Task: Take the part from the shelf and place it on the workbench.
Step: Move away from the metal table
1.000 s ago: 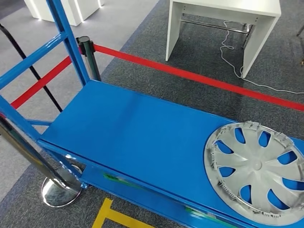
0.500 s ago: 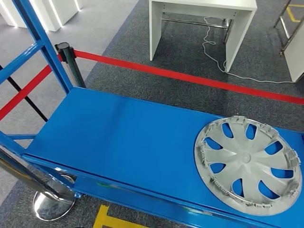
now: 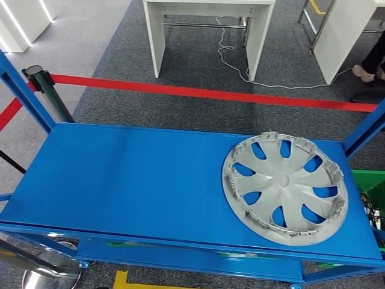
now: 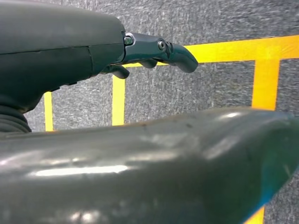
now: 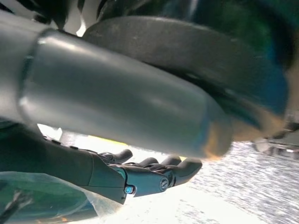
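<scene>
Head view: the grey wheel cover (image 3: 284, 187) lies flat on the blue shelf (image 3: 136, 174), toward its right end; left wrist view: the left hand (image 4: 105, 51) hangs over carpet, fingers extended, holding nothing; right wrist view: the right hand (image 5: 141, 175) likewise extended, empty.

1. The shelf (image 3: 136, 180) looks like painted metal, blue, smooth and slightly glossy.
2. The hubcap (image 3: 284, 186) looks like matt silver-grey plastic.
3. The floor (image 3: 200, 66) is rough, speckled grey carpet.
4. The barrier tape (image 3: 213, 93) looks like flat red cloth.
5. The post base (image 3: 50, 277) is mirror-bright polished metal.
6. The left hand (image 4: 155, 51) looks like smooth dark plastic.
</scene>
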